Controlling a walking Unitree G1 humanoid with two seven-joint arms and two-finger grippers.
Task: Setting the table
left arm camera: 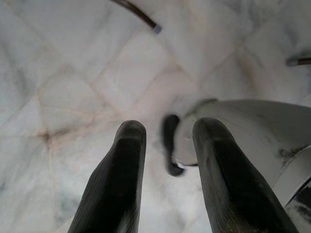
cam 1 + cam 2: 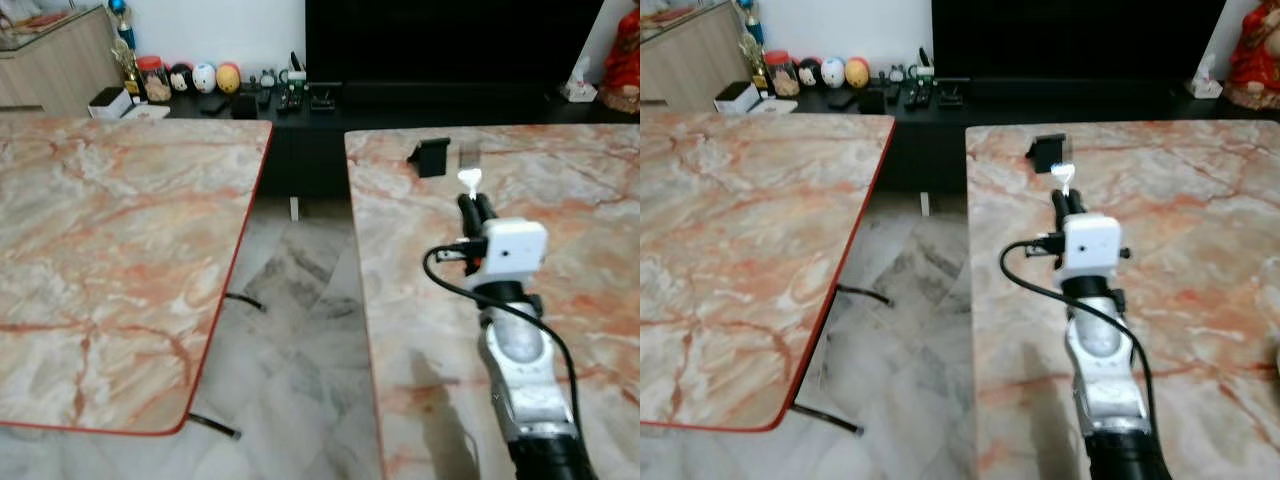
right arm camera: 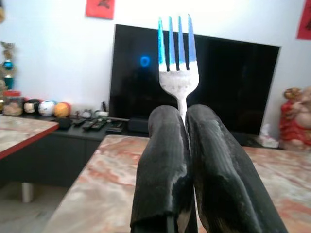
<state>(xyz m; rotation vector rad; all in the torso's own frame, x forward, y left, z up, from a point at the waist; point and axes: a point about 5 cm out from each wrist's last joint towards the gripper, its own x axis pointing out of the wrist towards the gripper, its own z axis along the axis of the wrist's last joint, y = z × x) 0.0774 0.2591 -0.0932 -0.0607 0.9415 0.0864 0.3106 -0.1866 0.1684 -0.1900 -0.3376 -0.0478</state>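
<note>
In the left eye view, the right pincer (image 2: pixel 476 207) is seen stretched out over the right-hand pink-and-cream marbled tabletop (image 2: pixel 580 200), with a small metal fork (image 2: pixel 469 180) clamped between its two black fingers and raised above the surface. Nothing is seen laid on this tabletop apart from a small black box-like object (image 2: pixel 431 156) near its far left corner, so the setting is judged to be at its start: the fork is carried but not yet put down. A second marbled tabletop with a red rim (image 2: pixel 110 250) stands to the left, across a gap of pale tiled floor (image 2: pixel 290 330).

In the right eye view the same arrangement is shown; the fork is held just near the black object, with its head pointing to the far side. A low dark cabinet (image 2: pixel 940 100) with remotes and coloured balls is seen at the far wall.

In the left wrist view, the left pincer (image 1: pixel 167 145) is seen hanging over the tiled floor, its fingers parted and nothing held between them.

In the right wrist view, the fork is shown closely: four straight tines, a silver, slightly mottled neck, and a handle hidden between the clenched fingers. The tines are tinged blue against a dark television screen (image 3: pixel 233 82), which is judged to be a trick of the light.
</note>
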